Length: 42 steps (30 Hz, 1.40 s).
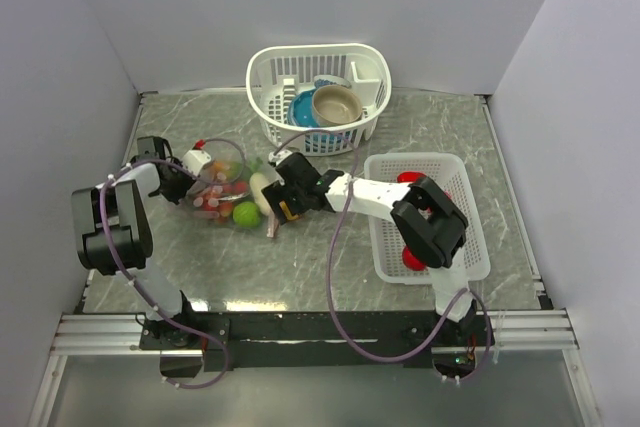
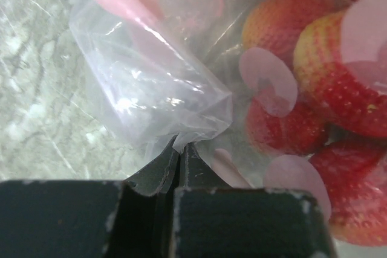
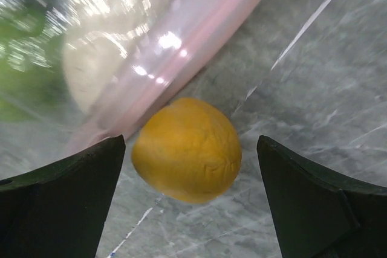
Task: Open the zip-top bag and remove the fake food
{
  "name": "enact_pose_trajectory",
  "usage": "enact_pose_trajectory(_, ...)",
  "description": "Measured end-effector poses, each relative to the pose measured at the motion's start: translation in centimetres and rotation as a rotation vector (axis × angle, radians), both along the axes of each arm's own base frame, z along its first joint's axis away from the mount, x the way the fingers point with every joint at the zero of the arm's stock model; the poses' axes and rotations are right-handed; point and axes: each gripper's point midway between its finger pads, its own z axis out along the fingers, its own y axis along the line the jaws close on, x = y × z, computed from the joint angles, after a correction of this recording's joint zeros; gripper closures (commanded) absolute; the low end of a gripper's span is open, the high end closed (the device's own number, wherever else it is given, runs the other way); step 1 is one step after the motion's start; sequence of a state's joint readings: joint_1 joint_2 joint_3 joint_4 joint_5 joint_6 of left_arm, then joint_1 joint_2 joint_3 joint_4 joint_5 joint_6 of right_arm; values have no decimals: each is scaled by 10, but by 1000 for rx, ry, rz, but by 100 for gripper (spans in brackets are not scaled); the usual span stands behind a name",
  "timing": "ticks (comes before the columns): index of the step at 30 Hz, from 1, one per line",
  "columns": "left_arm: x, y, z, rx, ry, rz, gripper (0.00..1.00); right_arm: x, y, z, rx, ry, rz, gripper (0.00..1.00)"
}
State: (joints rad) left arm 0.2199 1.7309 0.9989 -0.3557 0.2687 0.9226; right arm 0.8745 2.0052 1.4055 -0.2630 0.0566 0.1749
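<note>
Back basket (image 1: 268,77) holds a blue bowl (image 1: 301,109) w/ a tan bowl (image 1: 336,104) sitting in it. The white mesh tray (image 1: 450,172) on my right has red pieces (image 1: 408,179) in it, partly hidden by my own arm, so can't tell what they are. The zip-top bag (image 1: 222,179) lies on the table (image 1: 450,122) btwn my two grippers, packed w/ fake food (image 2: 338,89): strawberries, sth orange, a green ball (image 1: 245,213), a pale piece (image 1: 260,190). My left gripper (image 2: 179,152) is pressed together, pinching a fold of the bag's clear film at its left end. My right gripper (image 1: 283,205) is spread wide at the bag's mouth end, gripping nothing. A yellow-orange fruit (image 3: 187,149) sits on the table btwn its fingers (image 3: 66,197), touching neither, just beside the pink zip strip (image 3: 205,40) and outside the bag.
</note>
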Motion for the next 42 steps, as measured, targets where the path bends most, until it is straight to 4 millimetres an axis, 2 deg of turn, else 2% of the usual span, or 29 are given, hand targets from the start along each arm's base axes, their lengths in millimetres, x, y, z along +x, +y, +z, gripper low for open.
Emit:
enact_pose_trajectory(3, -5, -4, 1, -57, 34, 34, 95, -6, -4, -12, -18, 35, -3, 20)
enact_pose_trajectory(4, -8, -6, 2, -81, 54, 45, 94, -8, -5, -14, -18, 44, -5, 31)
enact_pose_trajectory(6, -11, -10, 4, -125, 81, 73, 91, -10, -6, -16, -18, 53, -10, 42)
enact_pose_trajectory(7, -11, -12, 6, -145, 96, 85, 89, -11, -6, -18, -14, 56, -15, 51)
enact_pose_trajectory(8, -10, -15, 9, -173, 113, 98, 86, -11, -6, -17, -9, 55, -21, 55)
enact_pose_trajectory(10, -5, -20, 17, -222, 130, 111, 53, -12, -9, -17, -1, 49, -28, 61)
enact_pose_trajectory(11, -2, -24, 22, -251, 143, 116, 24, -13, -11, -16, -5, 47, -31, 62)
enact_pose_trajectory(12, 1, -28, 27, -281, 154, 119, 19, -14, -15, -16, -10, 42, -37, 63)
enact_pose_trajectory(13, 3, -30, 32, -305, 161, 116, 1, -15, -17, -15, -14, 39, -41, 69)
enact_pose_trajectory(15, 5, -36, 42, -366, 186, 124, 1, -15, -22, -12, -22, 26, -51, 74)
enact_pose_trajectory(17, 6, -38, 50, -422, 204, 142, 1, -13, -26, -5, -23, 6, -64, 83)
enact_pose_trajectory(21, -2, -34, 53, -495, 251, 198, 1, -3, -38, 27, -18, -87, -123, 99)
enact_pose_trajectory(22, -4, -34, 51, -505, 265, 213, 1, -1, -43, 36, -15, -111, -140, 100)
enact_pose_trajectory(24, -9, -35, 47, -526, 290, 230, 24, 3, -58, 59, -5, -183, -197, 100)
enact_pose_trajectory(25, -11, -38, 45, -538, 304, 235, 40, 5, -70, 70, -2, -223, -239, 100)
enact_pose_trajectory(26, -13, -41, 43, -550, 323, 238, 86, 7, -85, 81, -3, -267, -295, 100)
enact_pose_trajectory(27, -15, -44, 40, -562, 340, 242, 99, 8, -100, 91, 0, -302, -355, 100)
enact_pose_trajectory(31, -18, -54, 25, -599, 416, 240, 99, 17, -180, 120, 8, -409, -676, 100)
enact_pose_trajectory(32, -18, -55, 22, -604, 431, 241, 99, 18, -196, 121, 5, -420, -743, 97)
enact_pose_trajectory(34, -18, -56, 17, -602, 448, 241, 99, 18, -232, 118, -19, -429, -885, 70)
enact_pose_trajectory(35, -18, -56, 15, -595, 452, 241, 99, 17, -242, 114, -35, -425, -925, 58)
enact_pose_trajectory(36, -18, -56, 14, -579, 453, 240, 99, 15, -251, 107, -50, -415, -957, 25)
enact_pose_trajectory(37, -17, -55, 13, -564, 449, 237, 99, 11, -257, 99, -71, -401, -977, 9)
enact_pose_trajectory(38, -16, -54, 12, -541, 444, 232, 99, 7, -262, 91, -89, -384, -987, 0)
enact_pose_trajectory(42, -12, -50, 1, -414, 400, 194, 99, -3, -267, 74, -128, -337, -996, 0)
